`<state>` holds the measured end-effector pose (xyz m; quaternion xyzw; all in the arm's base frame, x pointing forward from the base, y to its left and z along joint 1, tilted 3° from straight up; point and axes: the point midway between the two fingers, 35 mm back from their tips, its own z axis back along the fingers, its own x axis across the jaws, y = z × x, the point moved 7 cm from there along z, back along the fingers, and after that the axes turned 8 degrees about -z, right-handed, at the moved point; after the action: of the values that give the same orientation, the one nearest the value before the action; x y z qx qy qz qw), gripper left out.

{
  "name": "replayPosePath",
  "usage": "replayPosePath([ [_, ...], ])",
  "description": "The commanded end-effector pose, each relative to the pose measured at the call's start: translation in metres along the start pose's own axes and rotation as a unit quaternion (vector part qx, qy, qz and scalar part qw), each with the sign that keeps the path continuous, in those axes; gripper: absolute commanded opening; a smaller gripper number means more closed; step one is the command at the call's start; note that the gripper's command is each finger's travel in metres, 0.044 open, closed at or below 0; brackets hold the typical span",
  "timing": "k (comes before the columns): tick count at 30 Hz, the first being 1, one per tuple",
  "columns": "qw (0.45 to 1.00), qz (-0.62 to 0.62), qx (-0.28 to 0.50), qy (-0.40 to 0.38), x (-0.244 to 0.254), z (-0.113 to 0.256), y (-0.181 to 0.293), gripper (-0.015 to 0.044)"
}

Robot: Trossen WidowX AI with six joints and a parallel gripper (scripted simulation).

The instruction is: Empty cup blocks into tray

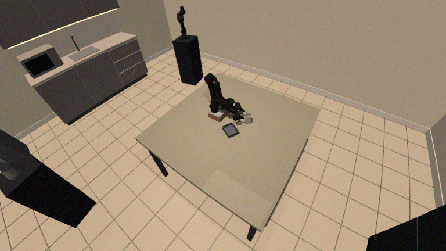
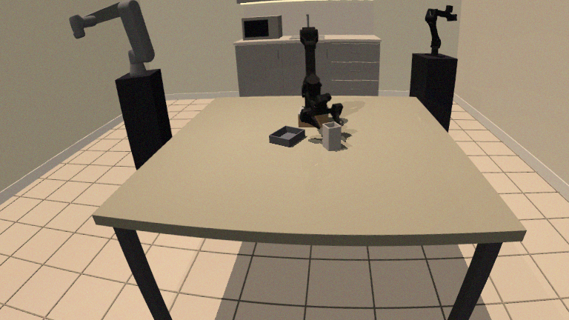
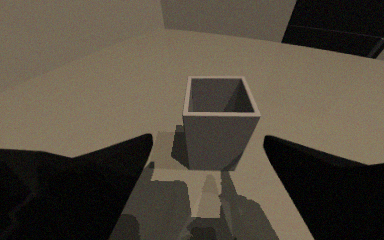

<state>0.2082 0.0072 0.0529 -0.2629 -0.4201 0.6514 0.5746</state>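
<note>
your tool [image 1: 243, 113] [image 2: 330, 121] [image 3: 207, 140] is spread wide with nothing between its fingers, low on the near side of the arm's base as the exterior view has it. the cup [image 1: 248, 118] [image 2: 332, 136] [image 3: 218, 137] stands upright on the bench [image 1: 204, 136] [image 2: 293, 190] [image 3: 85, 95], nearer the bench's back edge than its front edge in that view. in your wrist view it sits ahead, beyond the fingertips. you can't see blocks inside from here. the shallow tray [image 1: 230, 130] [image 2: 287, 137] lies flat near the cup, toward the back left corner from it, apart from it.
</note>
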Motion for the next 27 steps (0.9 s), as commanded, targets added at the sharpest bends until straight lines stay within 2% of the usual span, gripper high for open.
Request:
replayPosePath([
  [1, 1.0, -0.001, -0.003, 0.002, 0.0, -0.008, -0.001, 0.044],
  [27, 1.0, -0.001, -0.003, 0.002, 0.0, -0.046, 0.002, 0.044],
])
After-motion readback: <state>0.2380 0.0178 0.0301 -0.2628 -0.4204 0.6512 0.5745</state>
